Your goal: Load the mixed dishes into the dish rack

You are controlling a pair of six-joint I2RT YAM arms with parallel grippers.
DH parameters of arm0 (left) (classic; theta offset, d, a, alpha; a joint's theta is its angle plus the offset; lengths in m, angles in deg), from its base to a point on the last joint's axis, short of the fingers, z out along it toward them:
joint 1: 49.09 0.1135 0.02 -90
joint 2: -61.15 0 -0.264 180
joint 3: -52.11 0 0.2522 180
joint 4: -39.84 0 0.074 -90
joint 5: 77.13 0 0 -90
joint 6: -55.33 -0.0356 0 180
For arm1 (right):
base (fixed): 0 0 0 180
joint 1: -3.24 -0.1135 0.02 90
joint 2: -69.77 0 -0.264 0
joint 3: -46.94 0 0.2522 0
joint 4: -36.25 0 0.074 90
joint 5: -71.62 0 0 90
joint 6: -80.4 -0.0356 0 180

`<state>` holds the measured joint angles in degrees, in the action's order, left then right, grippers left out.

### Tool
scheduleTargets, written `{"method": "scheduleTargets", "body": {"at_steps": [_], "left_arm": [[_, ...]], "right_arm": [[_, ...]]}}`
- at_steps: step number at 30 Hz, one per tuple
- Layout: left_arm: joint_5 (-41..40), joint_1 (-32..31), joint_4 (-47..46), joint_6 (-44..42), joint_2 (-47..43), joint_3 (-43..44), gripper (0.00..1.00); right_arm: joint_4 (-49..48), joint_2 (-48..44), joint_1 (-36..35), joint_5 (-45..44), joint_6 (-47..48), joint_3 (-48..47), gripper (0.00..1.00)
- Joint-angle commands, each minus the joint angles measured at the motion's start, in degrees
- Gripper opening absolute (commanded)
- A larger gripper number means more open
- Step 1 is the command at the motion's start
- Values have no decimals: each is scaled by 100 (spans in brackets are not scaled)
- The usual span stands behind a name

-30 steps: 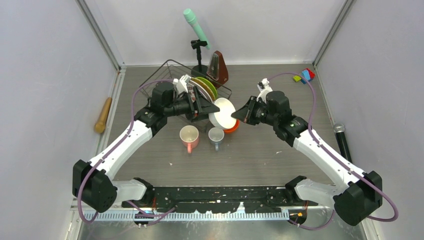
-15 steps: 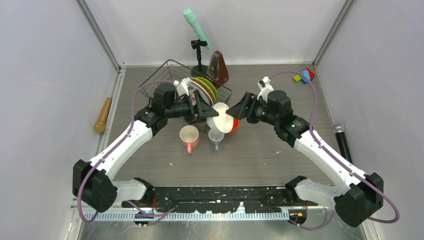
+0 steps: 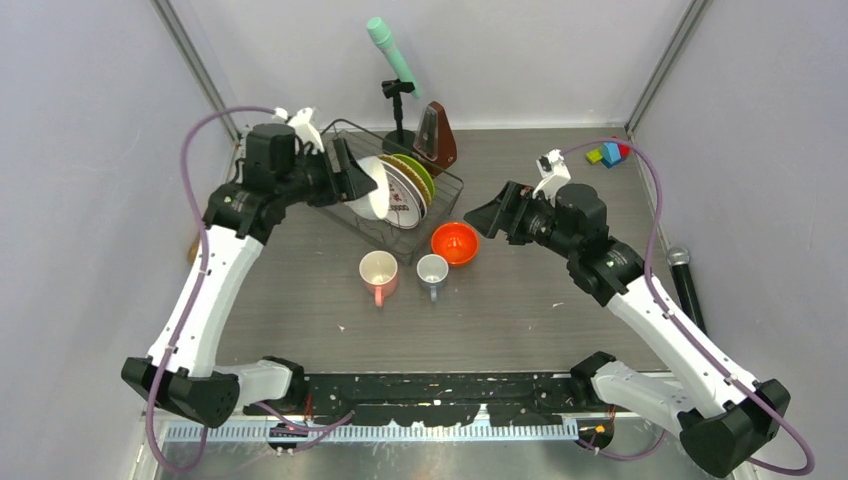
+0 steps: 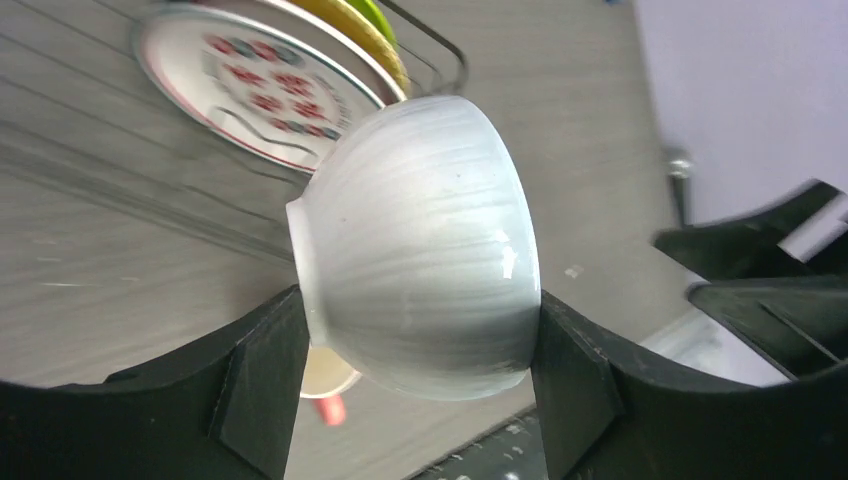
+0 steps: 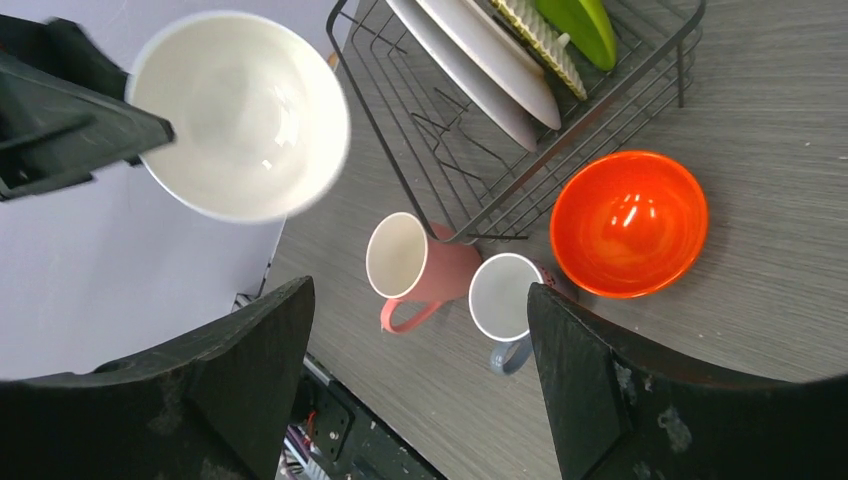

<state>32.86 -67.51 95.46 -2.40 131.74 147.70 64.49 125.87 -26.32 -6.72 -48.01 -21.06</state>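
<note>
My left gripper (image 3: 352,178) is shut on the white bowl (image 3: 372,194), its fingers pressing the bowl's sides (image 4: 420,260). The bowl hangs tipped on its side above the left part of the dish rack (image 3: 445,185). In the rack stand the white plate with red marks (image 4: 260,85), the tan plate (image 5: 535,40) and the lime-green plate (image 5: 578,25). On the table by the rack sit the orange-red bowl (image 3: 455,243), the pink mug (image 3: 378,272) and the small grey-blue mug (image 3: 432,270). My right gripper (image 3: 497,215) stands open and empty, right of the orange-red bowl.
A teal microphone on a stand (image 3: 392,60) and a brown metronome (image 3: 436,140) stand behind the rack. A wooden roller (image 3: 207,230) lies at the left wall. A black microphone (image 3: 685,280) and coloured blocks (image 3: 610,152) lie at the right.
My right gripper let go of the white bowl and rose a little. My left arm rose and carried the bowl up and left over the rack, uncovering the orange-red bowl.
</note>
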Motion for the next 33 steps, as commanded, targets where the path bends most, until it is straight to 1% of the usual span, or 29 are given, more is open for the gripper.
{"method": "scheduleTargets", "body": {"at_steps": [1,6,7,13,15,17,20,22,24,27,30,33], "left_arm": [[-1842,40,962,-1405,68,1040,0],[-3636,40,1145,-2239,902,1617,0],[-3825,40,1130,-2413,1102,1738,0],[-4640,57,989,-3142,2274,2579,0],[-4783,66,912,-3474,2599,2808,0],[-4850,70,637,-3885,2795,2817,0],[-5039,74,-168,-4559,2874,2476,0],[-4975,98,-653,-4892,2854,2236,0],[-4572,116,-1270,-5269,2753,1894,0],[-4044,187,-2190,-5854,2473,1157,0],[-3489,336,-2691,-6397,2320,618,0],[-2867,641,-2797,-6568,2335,440,0]], "right_arm": [[333,-286,-23,-289,291,-362,84],[648,-511,-23,-350,423,-455,84],[681,-575,-23,-367,429,-465,84],[841,-765,-23,-345,444,-512,84],[890,-797,-23,-325,444,-517,84],[931,-846,-23,-327,450,-499,84],[929,-896,-23,-327,463,-453,83],[938,-877,-23,-316,444,-440,83],[960,-834,-19,-300,456,-457,83],[964,-767,-23,-284,468,-508,83],[980,-628,-23,-228,475,-588,83],[1045,-525,-23,-188,494,-705,83]]}}
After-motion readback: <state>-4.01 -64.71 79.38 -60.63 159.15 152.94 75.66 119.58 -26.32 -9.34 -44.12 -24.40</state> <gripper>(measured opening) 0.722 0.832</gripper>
